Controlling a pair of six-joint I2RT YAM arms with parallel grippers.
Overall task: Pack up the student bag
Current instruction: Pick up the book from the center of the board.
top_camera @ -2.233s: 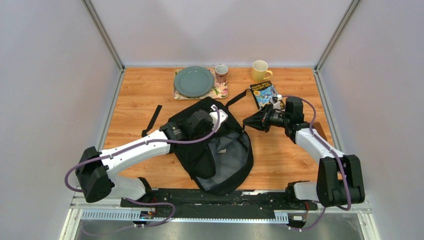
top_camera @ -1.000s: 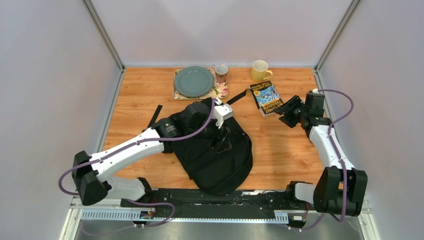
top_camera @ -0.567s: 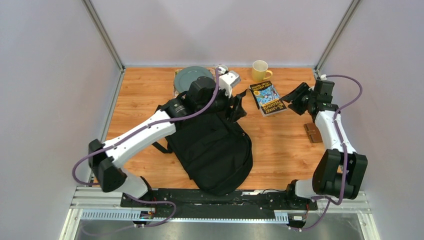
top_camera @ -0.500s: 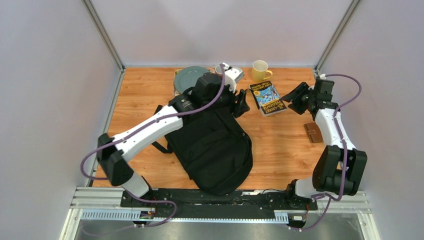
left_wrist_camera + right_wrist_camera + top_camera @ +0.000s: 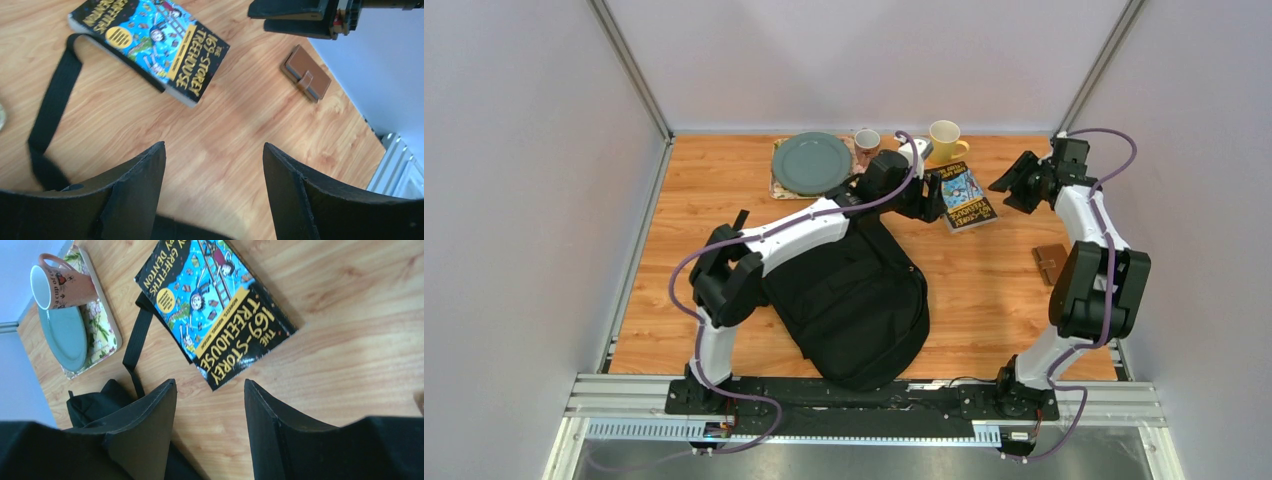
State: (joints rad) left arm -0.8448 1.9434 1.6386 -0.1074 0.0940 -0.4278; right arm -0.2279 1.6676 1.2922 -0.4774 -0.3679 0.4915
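Hovering just beside the book's [image 5: 962, 197] left edge, the left end effector [image 5: 929, 202] stands open with nothing between its jaws. The right end effector [image 5: 1007, 186] hangs off the book's right side, a little farther from it, also open and empty. The left arm therefore looks like the nearer one for a pick.

The book lies flat on the table [image 5: 984, 310], cover up. Its long axis runs away from the arms, with the near end swung slightly right, so each end effector faces a long edge.

The bag [image 5: 854, 300] lies flat to the near left of the book, its top end toward it. Whether its mouth is open I cannot tell. One strap [image 5: 55, 100] seems to run under the book's left edge and might drag when the book lifts.

A wallet [image 5: 1050, 263] sits to the book's near right, well apart.
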